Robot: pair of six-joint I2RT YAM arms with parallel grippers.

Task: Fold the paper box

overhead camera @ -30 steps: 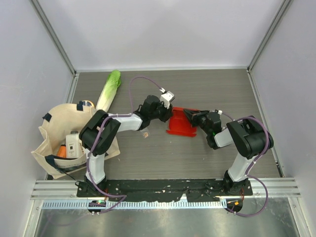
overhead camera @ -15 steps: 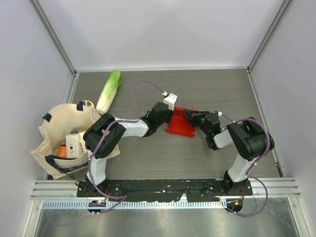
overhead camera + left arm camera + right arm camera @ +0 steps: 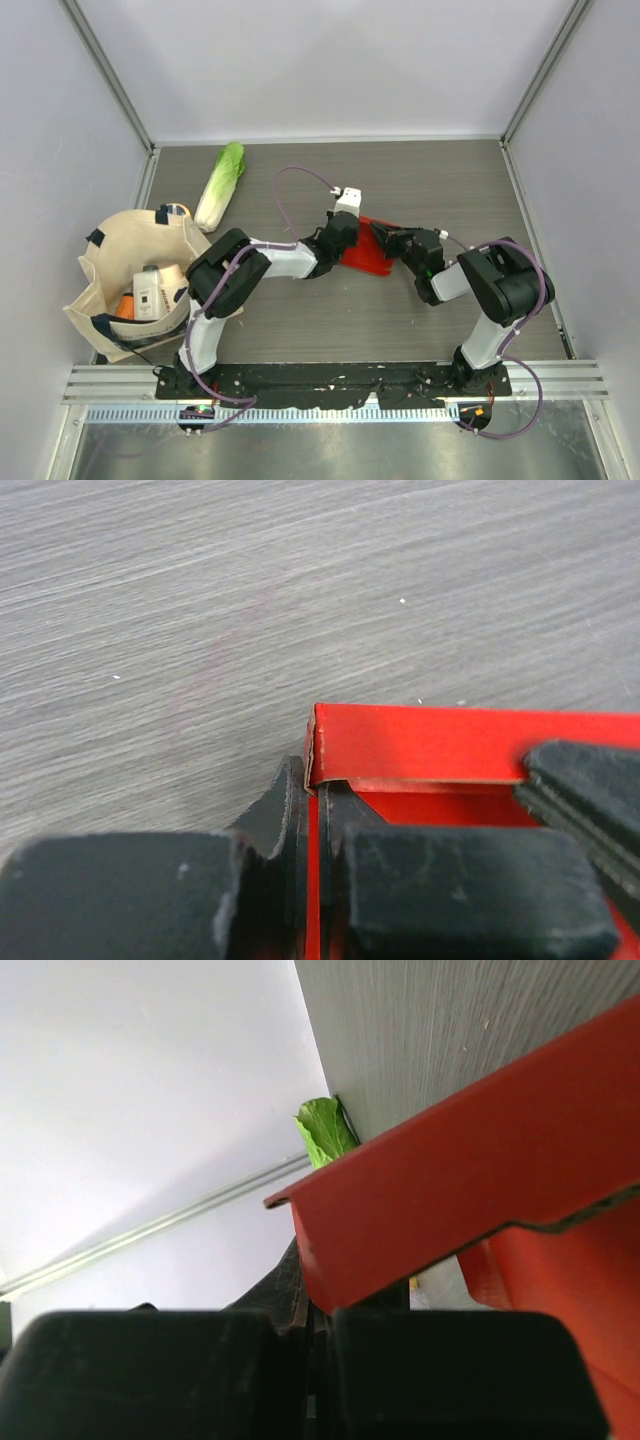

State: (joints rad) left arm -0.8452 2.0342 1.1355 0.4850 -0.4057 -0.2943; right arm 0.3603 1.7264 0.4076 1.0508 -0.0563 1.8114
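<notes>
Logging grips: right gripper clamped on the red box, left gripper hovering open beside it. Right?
No. The left gripper is shut on a wall of the paper box too, as the left wrist view shows; the right gripper is clamped on it.

left end effector (image 3: 312, 820): clamped on paper box (image 3: 440, 742) wall | box: red, resting on grey table (image 3: 250, 600)

Table (image 3: 420, 320) is a grey wood-grain top. A napa cabbage (image 3: 220, 185) lies towards the back-left, a beige tote bag (image 3: 115, 250) slumps by the left edge, and the red paper box (image 3: 368, 258) sits about mid-table, well apart from both.
</notes>
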